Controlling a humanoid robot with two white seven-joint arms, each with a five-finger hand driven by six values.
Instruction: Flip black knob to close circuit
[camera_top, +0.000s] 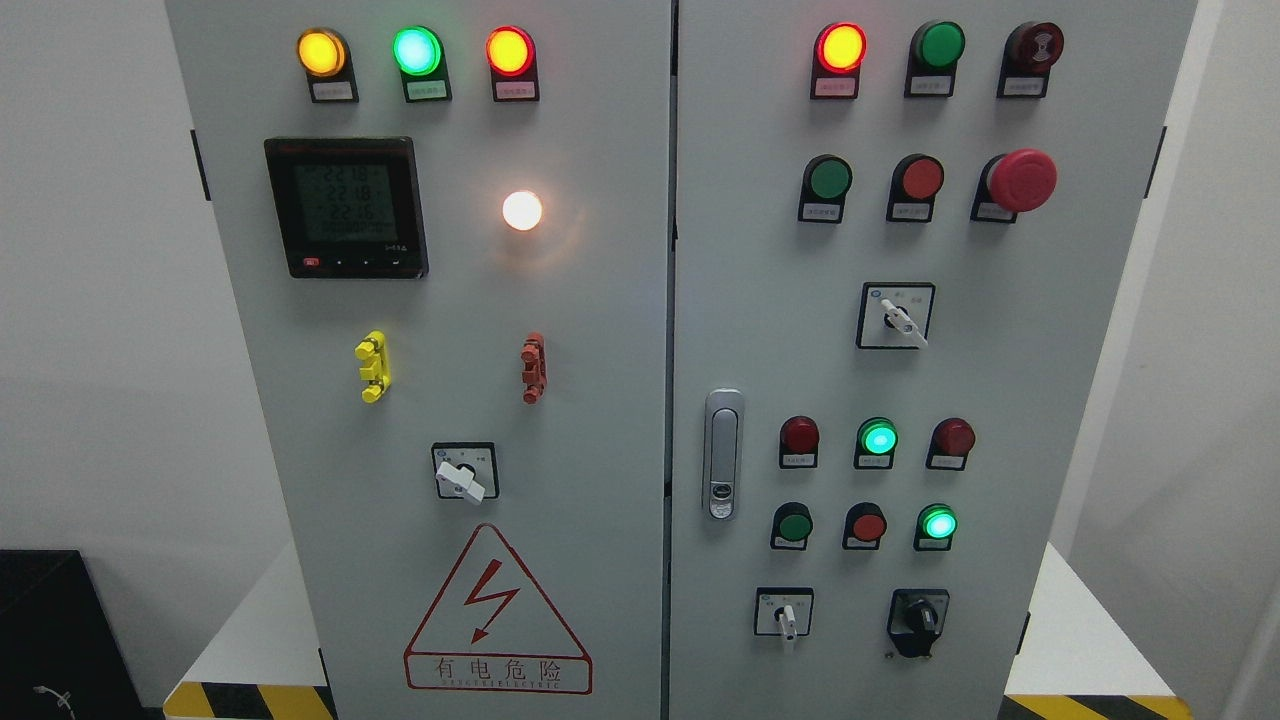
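The black knob sits at the lower right of the grey electrical cabinet's right door, its handle pointing roughly straight down. Left of it is a white-handled selector switch. Neither of my hands nor any arm shows in the head view.
The right door carries red and green pushbuttons, lit green lamps, a red mushroom stop button, another white selector and a door latch. The left door has a meter, lamps, yellow and red handles, a selector and a warning triangle.
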